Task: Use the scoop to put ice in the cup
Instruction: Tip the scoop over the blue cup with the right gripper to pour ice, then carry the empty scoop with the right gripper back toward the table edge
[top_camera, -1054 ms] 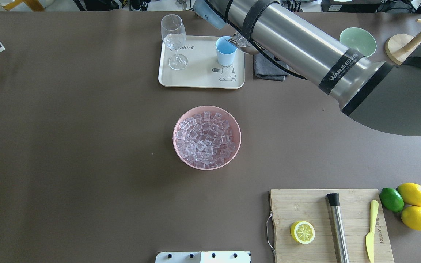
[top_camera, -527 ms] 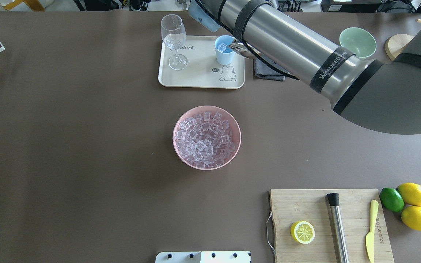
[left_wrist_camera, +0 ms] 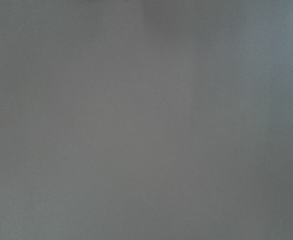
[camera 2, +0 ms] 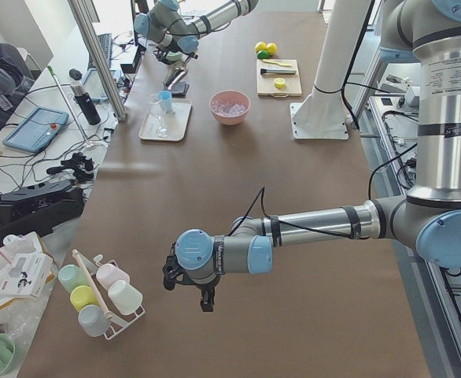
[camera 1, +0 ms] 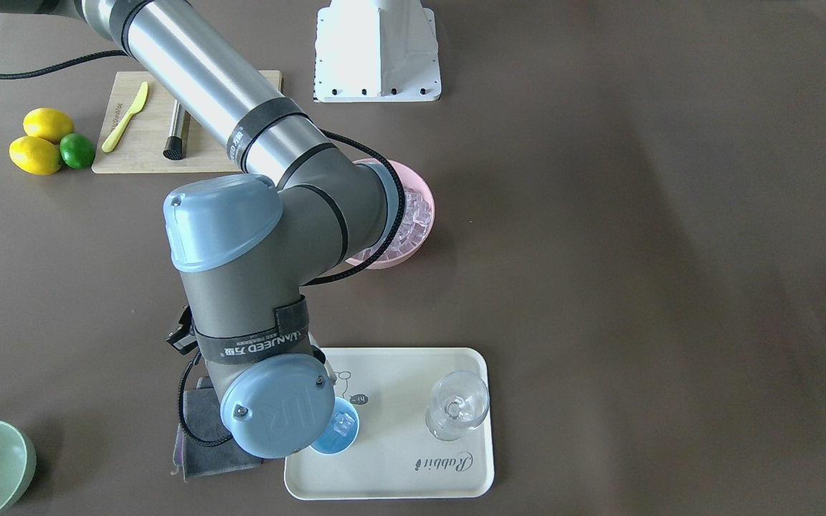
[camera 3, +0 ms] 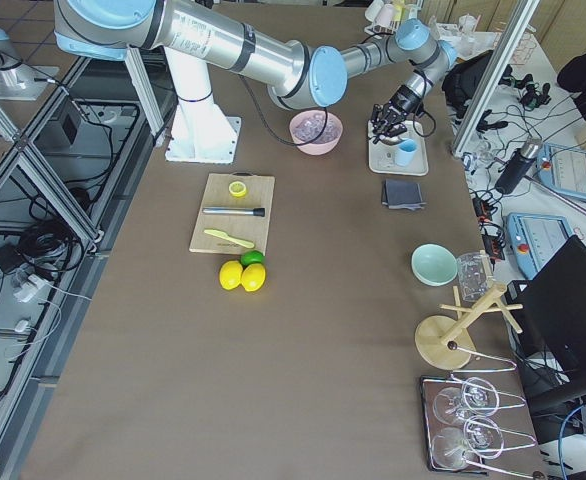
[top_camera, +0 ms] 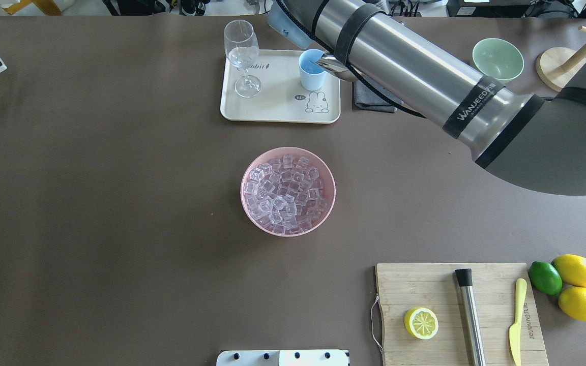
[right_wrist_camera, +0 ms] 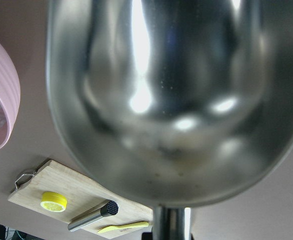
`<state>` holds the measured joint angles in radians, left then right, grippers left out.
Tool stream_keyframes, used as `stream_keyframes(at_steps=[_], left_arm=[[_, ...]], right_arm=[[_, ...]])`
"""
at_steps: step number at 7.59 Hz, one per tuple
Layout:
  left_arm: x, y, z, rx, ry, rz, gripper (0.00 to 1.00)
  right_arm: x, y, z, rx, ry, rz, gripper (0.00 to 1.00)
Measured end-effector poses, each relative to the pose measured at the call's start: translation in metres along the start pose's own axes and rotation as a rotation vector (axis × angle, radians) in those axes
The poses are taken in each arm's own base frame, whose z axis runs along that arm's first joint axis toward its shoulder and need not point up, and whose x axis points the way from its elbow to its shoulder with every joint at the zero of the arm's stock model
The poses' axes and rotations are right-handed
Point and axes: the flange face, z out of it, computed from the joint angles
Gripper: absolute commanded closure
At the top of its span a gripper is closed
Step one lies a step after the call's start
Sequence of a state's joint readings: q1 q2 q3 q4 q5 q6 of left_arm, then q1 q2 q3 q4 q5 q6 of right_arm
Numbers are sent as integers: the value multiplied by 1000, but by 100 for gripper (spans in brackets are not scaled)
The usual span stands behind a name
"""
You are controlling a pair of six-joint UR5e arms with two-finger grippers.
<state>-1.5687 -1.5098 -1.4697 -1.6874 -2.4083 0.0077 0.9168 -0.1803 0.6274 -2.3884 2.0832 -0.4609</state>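
Observation:
My right arm reaches to the light-blue cup (top_camera: 311, 73) on the cream tray (top_camera: 277, 109). The steel scoop (top_camera: 332, 65) is tilted with its lip over the cup's rim. In the right wrist view its trough (right_wrist_camera: 161, 100) fills the frame and looks empty. The right gripper is hidden under the wrist in both table views; it holds the scoop's handle (right_wrist_camera: 171, 225). At least one ice cube (camera 1: 345, 424) lies in the cup (camera 1: 338, 430). The heap of ice (top_camera: 287, 193) fills the pink bowl (top_camera: 323, 168). My left gripper (camera 2: 205, 301) shows only in the exterior left view, low over bare table.
A stemmed glass (top_camera: 242, 51) stands on the tray's left. A grey cloth (top_camera: 374, 99) and a pale-green bowl (top_camera: 498, 58) lie to the right. A cutting board (top_camera: 425, 284) holds a lemon half, a steel cylinder (top_camera: 471, 315) and a yellow knife; lemons and a lime lie beside it.
The scoop, holding ice a second ago, tipped over the cup. A cube showed in the cup, and the scoop is still over the cup.

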Motion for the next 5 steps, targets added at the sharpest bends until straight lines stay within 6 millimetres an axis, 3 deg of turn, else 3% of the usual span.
stream_keyframes(at_steps=[2, 5], left_arm=[[1, -1, 0, 0, 0, 1, 2], [1, -1, 0, 0, 0, 1, 2]], right_arm=[[7, 24, 1, 55, 18, 25, 100], [18, 104, 23, 155, 40, 117, 100]])
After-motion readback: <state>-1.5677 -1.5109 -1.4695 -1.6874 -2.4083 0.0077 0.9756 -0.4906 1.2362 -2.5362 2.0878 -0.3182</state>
